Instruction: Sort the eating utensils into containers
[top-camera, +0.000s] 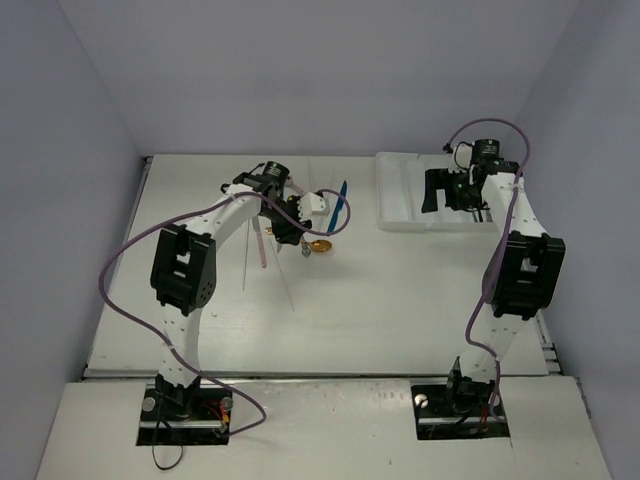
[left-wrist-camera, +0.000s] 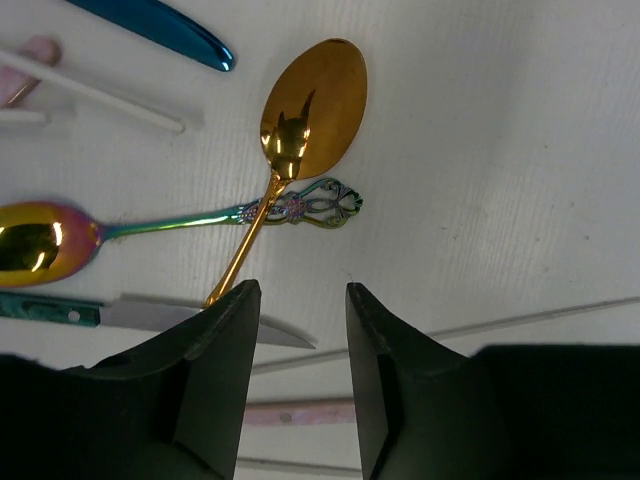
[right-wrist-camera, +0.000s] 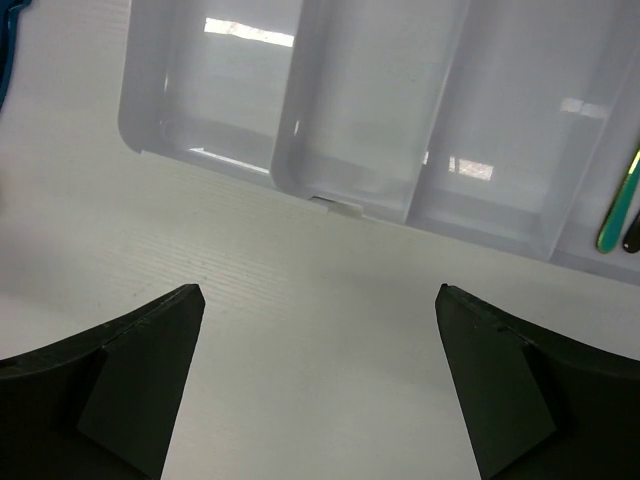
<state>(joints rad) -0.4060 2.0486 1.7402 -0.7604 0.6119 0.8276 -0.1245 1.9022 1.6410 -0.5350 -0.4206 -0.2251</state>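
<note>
The left gripper (left-wrist-camera: 301, 298) fills the bottom of the left wrist view with two black fingers (left-wrist-camera: 215, 370), set a narrow gap apart with nothing between them. It sits low over the white table (left-wrist-camera: 520, 150). A gold metal spoon (left-wrist-camera: 312, 105) lies at upper centre, bowl toward the top of the frame, and its slim handle runs down-left until it passes out of sight at the left fingertip. Whether they touch cannot be told. A rainbow-tinted spoon with an openwork handle (left-wrist-camera: 40, 240) crosses the gold handle, its bowl at the left edge. A knife with a teal handle and silver blade (left-wrist-camera: 150, 315) lies below it, partly hidden by the finger. A glossy blue utensil (left-wrist-camera: 160, 25) and a white stick (left-wrist-camera: 100, 95) occupy the upper left. Thin pale sticks (left-wrist-camera: 540, 318) cross the lower right. In the right wrist view, the right gripper (right-wrist-camera: 320, 292) is spread wide and empty, over bare table just beside the near rim of the shallow white plastic tray (right-wrist-camera: 340, 200). Its three visible long compartments hold nothing. A green-gold utensil tip (right-wrist-camera: 618, 205) shows in the compartment at the right edge.
</note>
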